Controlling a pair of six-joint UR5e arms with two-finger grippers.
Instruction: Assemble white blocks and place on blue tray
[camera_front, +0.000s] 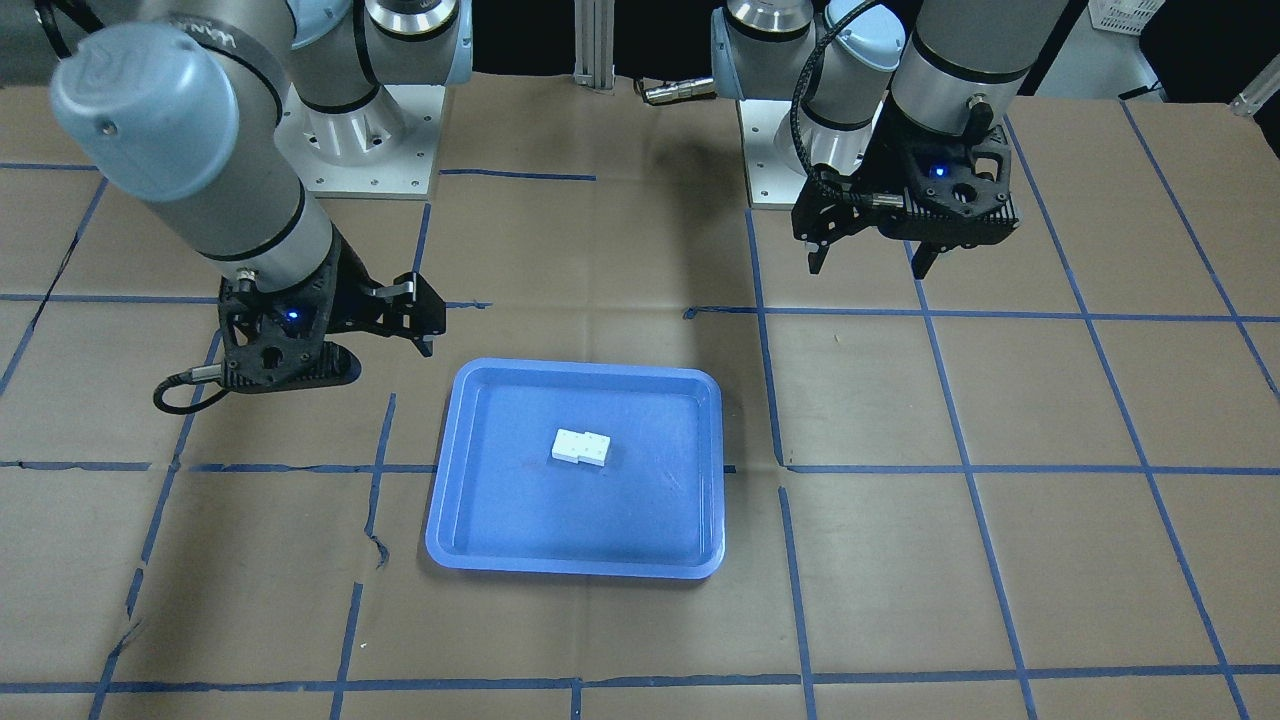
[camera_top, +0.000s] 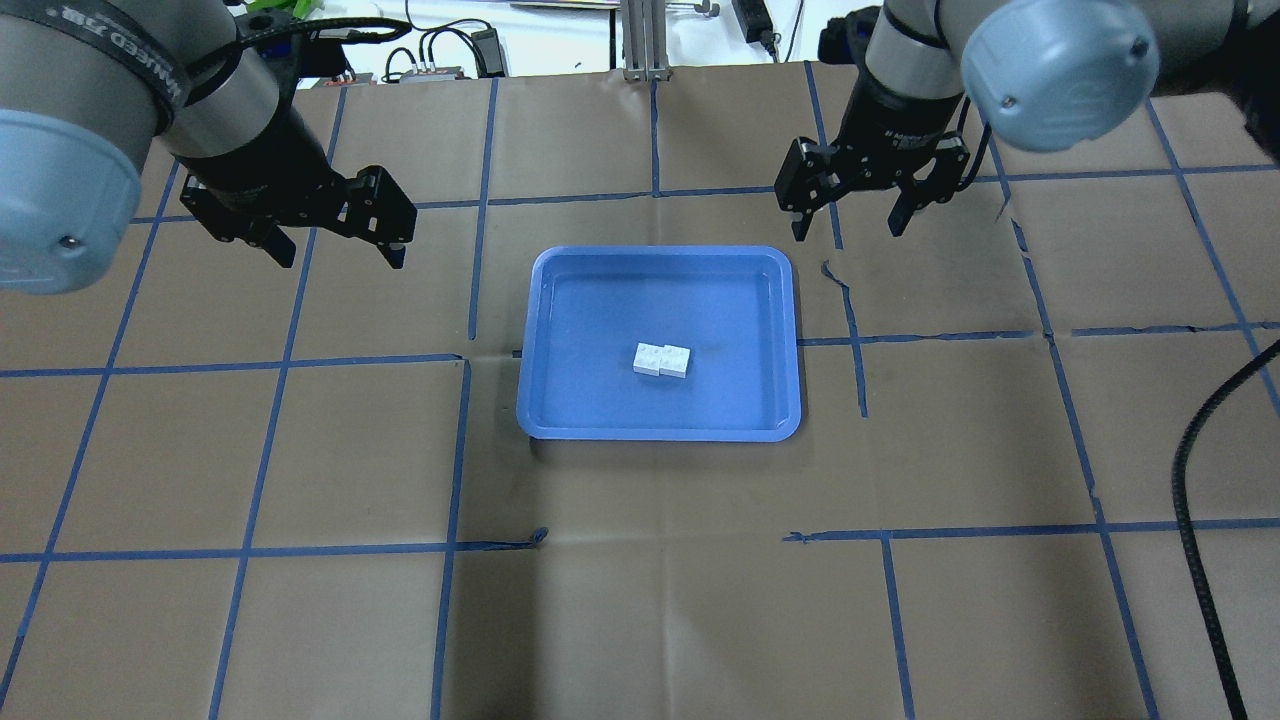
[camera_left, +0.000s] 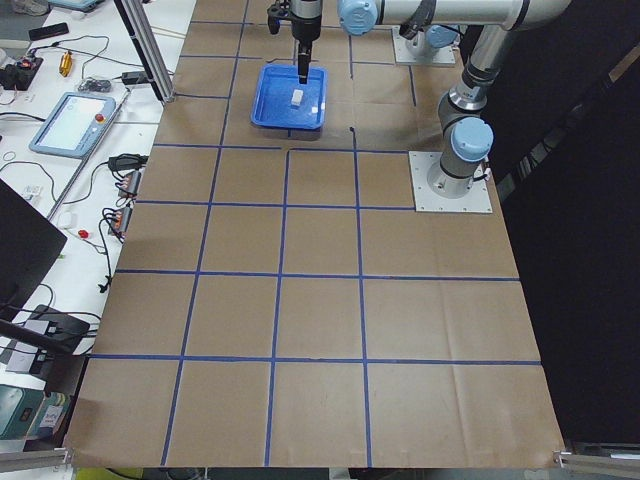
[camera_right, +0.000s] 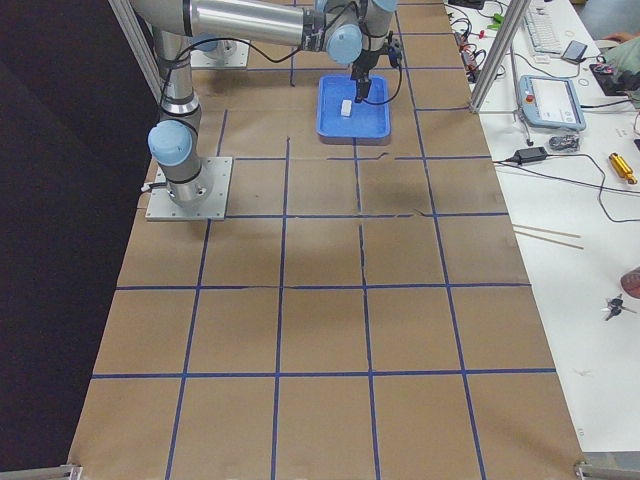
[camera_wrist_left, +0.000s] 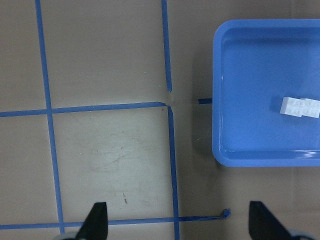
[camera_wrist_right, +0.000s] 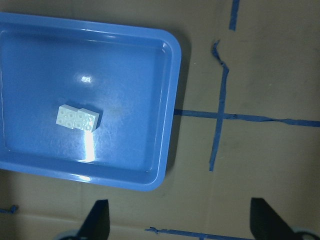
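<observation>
The two white blocks (camera_front: 581, 448) are joined into a short bar, slightly offset, and lie near the middle of the blue tray (camera_front: 520, 510). They also show in the overhead view (camera_top: 662, 360) on the tray (camera_top: 600, 300), and in both wrist views (camera_wrist_left: 300, 107) (camera_wrist_right: 77, 118). My left gripper (camera_top: 340, 258) is open and empty, hovering above the table to the left of the tray's far corner. My right gripper (camera_top: 846, 232) is open and empty, hovering just past the tray's far right corner. Neither gripper touches the blocks.
Brown paper with blue tape grid lines covers the table (camera_top: 640, 600). The tape is torn and curled near the tray's right side (camera_top: 835, 275). Both arm bases (camera_front: 350, 150) stand at the robot's edge. A side bench with cables and a pendant (camera_left: 75, 115) lies beyond the table.
</observation>
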